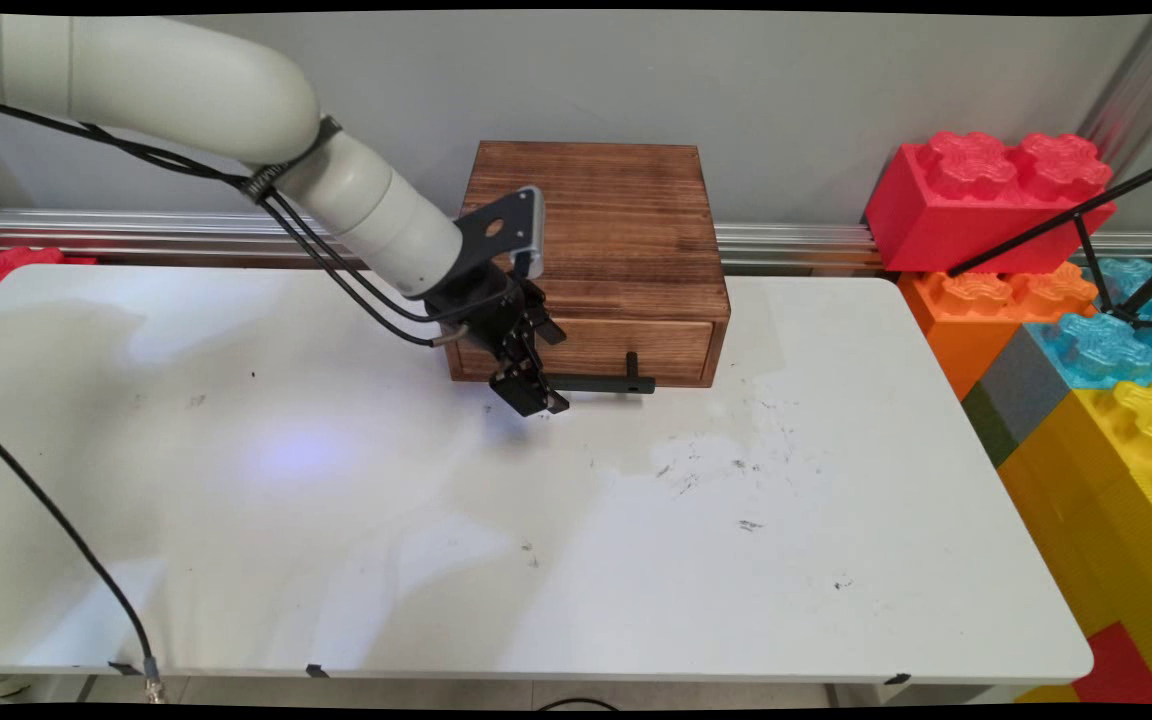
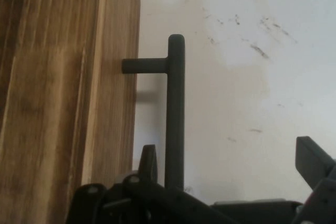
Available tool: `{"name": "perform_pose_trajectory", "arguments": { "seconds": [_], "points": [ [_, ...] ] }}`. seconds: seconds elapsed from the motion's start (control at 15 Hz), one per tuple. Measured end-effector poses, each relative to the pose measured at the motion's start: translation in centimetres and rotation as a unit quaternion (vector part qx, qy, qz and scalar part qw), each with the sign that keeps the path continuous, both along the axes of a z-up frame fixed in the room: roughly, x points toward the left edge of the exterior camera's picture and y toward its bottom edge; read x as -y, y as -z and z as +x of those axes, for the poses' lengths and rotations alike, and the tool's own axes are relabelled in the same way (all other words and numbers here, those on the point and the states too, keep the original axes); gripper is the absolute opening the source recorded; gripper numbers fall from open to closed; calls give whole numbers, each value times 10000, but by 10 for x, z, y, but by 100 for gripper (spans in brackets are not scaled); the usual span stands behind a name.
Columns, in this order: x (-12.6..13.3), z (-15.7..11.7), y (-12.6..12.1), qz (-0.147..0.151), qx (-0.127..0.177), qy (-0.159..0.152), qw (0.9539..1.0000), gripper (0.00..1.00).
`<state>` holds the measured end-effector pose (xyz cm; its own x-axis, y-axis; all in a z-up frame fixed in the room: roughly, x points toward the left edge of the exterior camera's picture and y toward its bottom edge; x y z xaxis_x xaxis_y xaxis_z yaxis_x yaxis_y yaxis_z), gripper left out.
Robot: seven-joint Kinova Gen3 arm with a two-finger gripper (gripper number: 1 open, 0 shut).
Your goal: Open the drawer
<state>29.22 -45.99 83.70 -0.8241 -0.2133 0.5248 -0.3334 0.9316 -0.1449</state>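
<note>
A white table (image 1: 756, 600) (its top smudged with dark scuff marks toward the right) carries a brown wooden drawer box (image 1: 596, 230) standing at its far edge, against the wall.

The main view looks down from above the near side of the scuffed white table (image 1: 636, 560), facing 12 o'clock toward the grey wall (image 1: 786, 90). The hand view sits close, looking along the black two-finger gripper (image 2: 231, 166). Both share the brown wooden drawer box (image 1: 596, 230) (image 2: 63, 103) and its black bar handle (image 1: 601, 383) (image 2: 175, 108).
</note>
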Motion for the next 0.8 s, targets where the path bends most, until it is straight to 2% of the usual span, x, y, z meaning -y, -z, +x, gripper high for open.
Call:
{"name": "perform_pose_trajectory", "arguments": {
  "seconds": [0.8],
  "points": [
    [11,-19,40,-18,-3,12,10000,100]
  ]
}}
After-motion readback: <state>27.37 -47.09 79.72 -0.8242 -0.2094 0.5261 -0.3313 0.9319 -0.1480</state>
